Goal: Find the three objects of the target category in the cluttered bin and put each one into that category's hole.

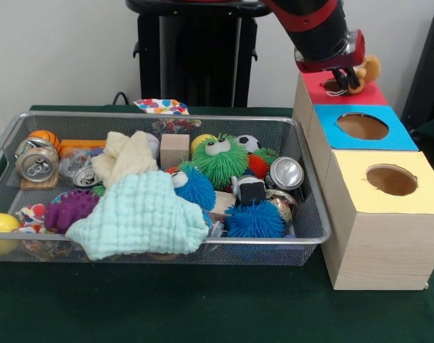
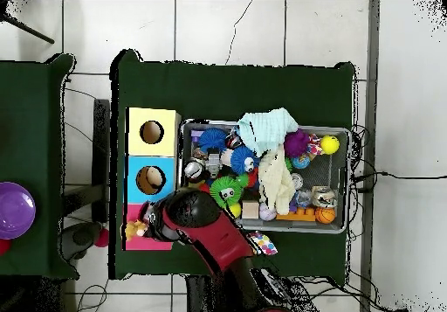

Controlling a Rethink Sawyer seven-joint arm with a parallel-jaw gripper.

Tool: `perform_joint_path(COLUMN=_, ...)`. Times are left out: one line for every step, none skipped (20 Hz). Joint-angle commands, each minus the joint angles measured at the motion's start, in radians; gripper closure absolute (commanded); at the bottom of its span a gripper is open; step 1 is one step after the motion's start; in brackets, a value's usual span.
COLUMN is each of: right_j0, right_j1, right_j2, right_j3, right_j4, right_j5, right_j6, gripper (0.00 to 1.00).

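The tool [image 1: 342, 77] hangs directly over the red-faced hole [image 1: 334, 86] at the far right, narrowed on an orange-tan plush animal [image 1: 365, 71] just above it.

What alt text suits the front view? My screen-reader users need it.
The gripper holds a small orange plush toy over the red-faced hole of a wooden box. Left of the boxes, a wire bin holds puffer balls, cans and cloths.

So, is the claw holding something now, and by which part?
The claw appears shut on a small orange-tan plush animal above the red hole. It grips the toy's near side; the exact part cannot be told.
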Motion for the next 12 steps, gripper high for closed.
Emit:
perform_joint_path(right_j0=0.020, right_j1=0.061, right_j2=-0.047, right_j3=-0.117, right_j4=-0.129, right_j5=0.056, right_j6=0.241, gripper=1.00)
perform_joint_path(right_j0=0.022, right_j1=0.066, right_j2=-0.057, right_j3=-0.126, right_j4=-0.147, right_j5=0.056, right_j6=0.241, gripper=1.00)
perform_joint_path(right_j0=0.022, right_j1=0.067, right_j2=-0.061, right_j3=-0.128, right_j4=-0.157, right_j5=0.054, right_j6=0.243, gripper=1.00)
perform_joint_path(right_j0=0.025, right_j1=0.056, right_j2=-0.073, right_j3=-0.126, right_j4=-0.179, right_j5=0.059, right_j6=0.242, gripper=1.00)
perform_joint_path(right_j0=0.030, right_j1=0.055, right_j2=-0.086, right_j3=-0.132, right_j4=-0.200, right_j5=0.057, right_j6=0.240, gripper=1.00)
perform_joint_path(right_j0=0.035, right_j1=0.055, right_j2=-0.100, right_j3=-0.139, right_j4=-0.220, right_j5=0.055, right_j6=0.237, gripper=1.00)
perform_joint_path(right_j0=0.036, right_j1=0.054, right_j2=-0.106, right_j3=-0.142, right_j4=-0.233, right_j5=0.058, right_j6=0.238, gripper=1.00)
perform_joint_path(right_j0=0.040, right_j1=0.051, right_j2=-0.118, right_j3=-0.145, right_j4=-0.251, right_j5=0.044, right_j6=0.228, gripper=1.00)
perform_joint_path(right_j0=0.041, right_j1=0.050, right_j2=-0.124, right_j3=-0.148, right_j4=-0.262, right_j5=0.044, right_j6=0.225, gripper=1.00)
perform_joint_path(right_j0=0.045, right_j1=0.047, right_j2=-0.132, right_j3=-0.155, right_j4=-0.272, right_j5=0.045, right_j6=0.229, gripper=1.00)
perform_joint_path(right_j0=0.044, right_j1=0.045, right_j2=-0.131, right_j3=-0.153, right_j4=-0.273, right_j5=0.039, right_j6=0.228, gripper=1.00)
perform_joint_path(right_j0=0.048, right_j1=0.048, right_j2=-0.136, right_j3=-0.161, right_j4=-0.280, right_j5=0.034, right_j6=0.229, gripper=1.00)
